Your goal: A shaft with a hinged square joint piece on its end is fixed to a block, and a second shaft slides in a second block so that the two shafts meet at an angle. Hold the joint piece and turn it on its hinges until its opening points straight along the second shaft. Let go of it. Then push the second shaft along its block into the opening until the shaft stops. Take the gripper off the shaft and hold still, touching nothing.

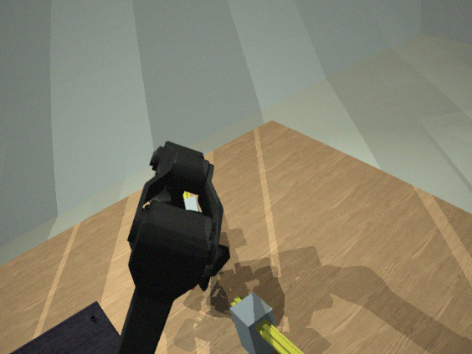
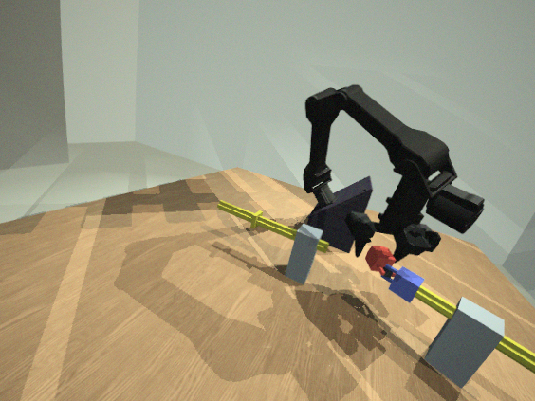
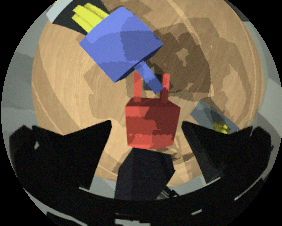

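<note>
The red joint piece [image 2: 379,258] [image 3: 151,122] hangs by small hinges from the blue piece [image 2: 406,284] [image 3: 121,44] on the first yellow shaft [image 2: 435,301] [image 3: 90,17], which passes through its grey block [image 2: 465,342] [image 1: 191,203]. My gripper [image 2: 378,257] [image 3: 148,124] is open and empty; in the wrist view its fingers stand either side of the red piece with gaps at both sides. Its opening is not clearly visible. The second yellow shaft [image 2: 275,227] [image 1: 280,337] runs through the other grey block [image 2: 304,257] [image 1: 251,323] [image 3: 212,116], its near end apart from the red piece.
A yellow crosspiece [image 2: 256,220] stands out from the second shaft, beyond its block. The dark base slab [image 2: 341,214] [image 1: 63,336] [image 3: 145,175] lies behind. In the top view the arm hides the joint. The wooden table [image 2: 156,323] carries both blocks.
</note>
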`<move>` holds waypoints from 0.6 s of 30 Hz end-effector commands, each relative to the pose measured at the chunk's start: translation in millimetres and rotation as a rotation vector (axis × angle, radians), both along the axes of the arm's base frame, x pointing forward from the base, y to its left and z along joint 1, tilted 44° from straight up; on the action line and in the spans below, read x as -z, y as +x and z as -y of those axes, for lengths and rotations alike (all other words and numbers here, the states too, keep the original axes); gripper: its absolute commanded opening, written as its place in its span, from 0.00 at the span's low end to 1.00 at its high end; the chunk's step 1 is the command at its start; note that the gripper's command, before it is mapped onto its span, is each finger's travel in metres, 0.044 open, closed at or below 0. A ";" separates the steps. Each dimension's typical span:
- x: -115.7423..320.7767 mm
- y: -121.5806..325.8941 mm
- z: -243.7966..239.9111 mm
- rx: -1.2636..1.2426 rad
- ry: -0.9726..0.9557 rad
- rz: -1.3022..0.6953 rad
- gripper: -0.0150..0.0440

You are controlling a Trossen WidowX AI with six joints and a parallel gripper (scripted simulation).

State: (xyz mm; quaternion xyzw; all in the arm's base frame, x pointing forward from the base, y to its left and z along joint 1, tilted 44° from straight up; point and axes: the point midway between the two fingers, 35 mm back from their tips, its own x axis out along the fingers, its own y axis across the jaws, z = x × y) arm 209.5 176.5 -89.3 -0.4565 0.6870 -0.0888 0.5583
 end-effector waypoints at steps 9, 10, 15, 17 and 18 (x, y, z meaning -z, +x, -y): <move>14.6 1.7 14.8 -0.006 -0.009 -0.004 1.00; 15.6 1.8 16.0 -0.006 -0.009 -0.004 1.00; 19.1 1.9 20.1 -0.006 -0.010 -0.004 1.00; 19.1 1.9 20.1 -0.006 -0.010 -0.004 0.91; 19.1 1.9 20.1 -0.006 -0.010 -0.004 0.87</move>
